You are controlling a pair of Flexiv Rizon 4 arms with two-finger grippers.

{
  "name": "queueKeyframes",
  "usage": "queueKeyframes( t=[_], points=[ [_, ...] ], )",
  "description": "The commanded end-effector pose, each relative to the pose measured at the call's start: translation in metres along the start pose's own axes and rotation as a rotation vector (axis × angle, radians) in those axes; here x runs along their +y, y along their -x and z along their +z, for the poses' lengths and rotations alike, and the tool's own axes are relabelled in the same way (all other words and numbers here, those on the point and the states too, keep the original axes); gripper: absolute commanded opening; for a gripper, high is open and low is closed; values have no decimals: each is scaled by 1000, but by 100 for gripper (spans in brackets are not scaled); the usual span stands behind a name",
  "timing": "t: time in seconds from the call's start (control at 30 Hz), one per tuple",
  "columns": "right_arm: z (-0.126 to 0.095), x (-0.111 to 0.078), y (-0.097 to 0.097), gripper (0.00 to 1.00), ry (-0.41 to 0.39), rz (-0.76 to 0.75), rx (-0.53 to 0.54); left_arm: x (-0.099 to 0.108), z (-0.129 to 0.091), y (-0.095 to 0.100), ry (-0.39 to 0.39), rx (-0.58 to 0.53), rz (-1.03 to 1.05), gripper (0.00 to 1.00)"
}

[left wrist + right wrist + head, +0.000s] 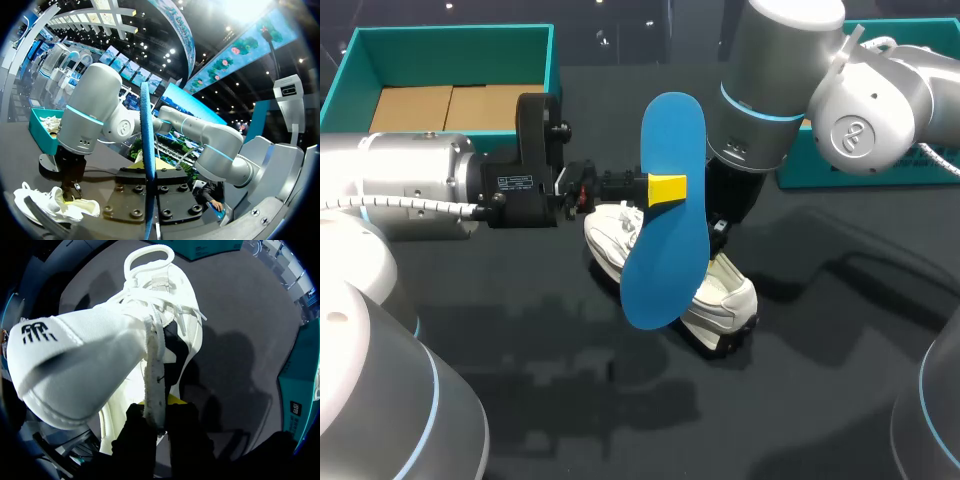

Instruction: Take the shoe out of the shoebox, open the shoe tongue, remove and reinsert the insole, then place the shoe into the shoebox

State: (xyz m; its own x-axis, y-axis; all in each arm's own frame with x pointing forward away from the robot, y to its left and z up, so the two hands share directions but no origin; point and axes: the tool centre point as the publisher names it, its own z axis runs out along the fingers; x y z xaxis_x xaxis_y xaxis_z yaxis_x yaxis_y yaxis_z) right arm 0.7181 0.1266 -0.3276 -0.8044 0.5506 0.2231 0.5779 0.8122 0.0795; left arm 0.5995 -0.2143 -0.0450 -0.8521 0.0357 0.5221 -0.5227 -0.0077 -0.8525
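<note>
One white laced sneaker point(725, 300) rests on the matte black table point(570, 400), with the right gripper point(156, 415) clenched on its fuzzy collar edge. Just above it, the left gripper point(667, 188) grasps one flat, elongated blue insole point(660, 270), held upright. At ten o'clock, one teal shoebox point(355, 60) contains two tan cardboard panels point(450, 105).

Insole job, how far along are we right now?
Done: the shoe sits on the table, outside the teal shoebox, and the blue insole is out. In hand: the left hand grips the insole upright over the shoe; the right hand pinches fabric at the shoe's opening. Left: reinsert the insole, then box the shoe.
</note>
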Motion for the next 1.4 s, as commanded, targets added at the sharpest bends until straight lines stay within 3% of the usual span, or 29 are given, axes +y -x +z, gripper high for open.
queueKeyframes(
  t=[0.03,0.43,0.57,1.23,1.4],
  points=[
    [-9,-16,-10,0,92,367,-6,2,2,0,-4,-1,1,0],
    [4,-21,-25,0,185,691,17,2,2,0,-4,-1,1,0],
    [9,-18,-26,0,206,737,13,2,2,0,-4,-1,1,0],
    [40,-9,-15,0,195,698,74,2,2,0,-4,-1,1,0],
    [47,-7,-11,0,161,682,80,2,2,0,-4,-1,1,0]
  ],
)
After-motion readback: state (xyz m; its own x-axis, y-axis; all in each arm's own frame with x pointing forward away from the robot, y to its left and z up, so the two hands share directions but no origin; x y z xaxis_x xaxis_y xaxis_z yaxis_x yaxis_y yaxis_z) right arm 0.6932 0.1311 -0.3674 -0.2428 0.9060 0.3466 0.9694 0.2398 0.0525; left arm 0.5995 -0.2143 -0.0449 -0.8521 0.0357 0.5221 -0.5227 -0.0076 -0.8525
